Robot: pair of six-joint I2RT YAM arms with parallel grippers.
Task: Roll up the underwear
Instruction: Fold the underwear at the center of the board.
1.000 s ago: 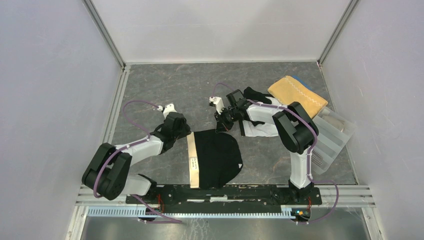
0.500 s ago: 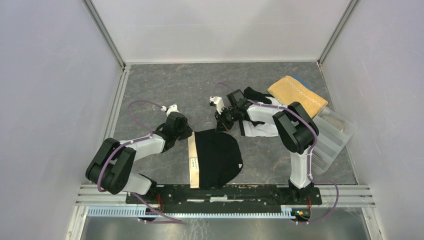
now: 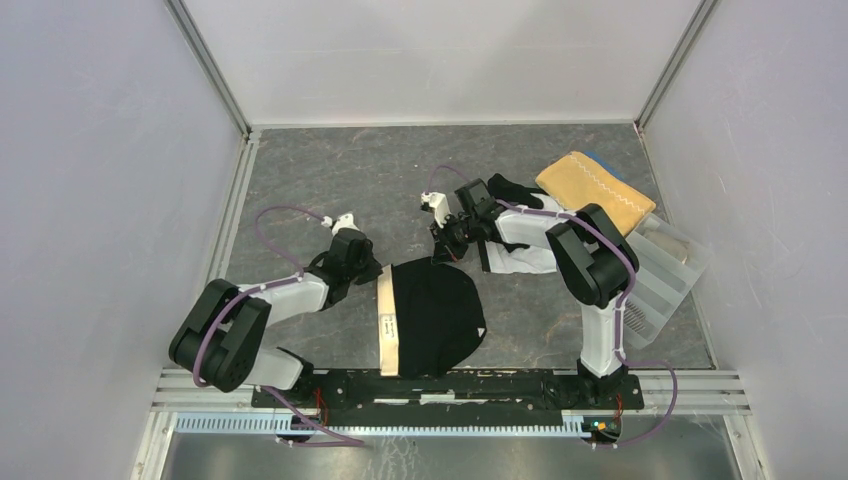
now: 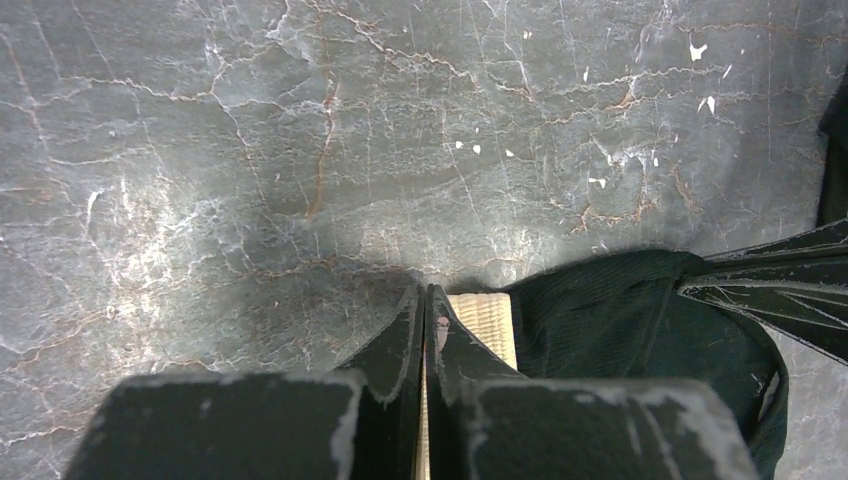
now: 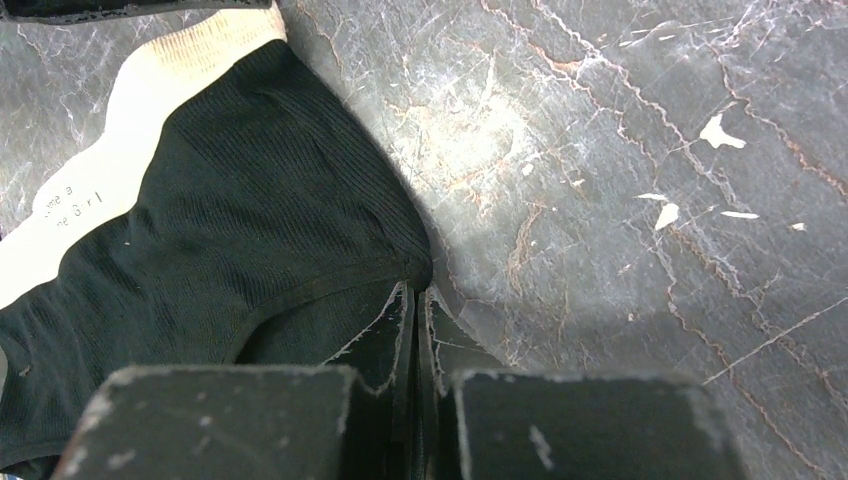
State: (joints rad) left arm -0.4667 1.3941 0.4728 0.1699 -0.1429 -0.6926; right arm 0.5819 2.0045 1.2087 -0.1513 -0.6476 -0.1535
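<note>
Surface: grey marbled bench [image 3: 330, 170], white walls on three sides.
Tray: clear divided tray [image 3: 690, 270], skewed at the right edge of the bench. A pale piece [image 3: 676, 243] lies in its far end; the other compartments are too blurred to tell.
Towel: yellow towel [image 3: 585, 190] rests over the tray's far corner.
Underwear: black underwear [image 3: 435, 315] is spread flat near the front, between the arms, with its beige waistband [image 3: 385, 320] to the left.
Left tool: left tool [image 4: 424, 300] is clenched on the waistband's far end.
Right tool: right tool [image 5: 420, 295] is clenched on the far black hem.
Around: a white garment [image 3: 527, 260] lies under the right arm [image 3: 585, 255]. A black garment [image 3: 515, 187] lies beyond it, just beside the towel.
</note>
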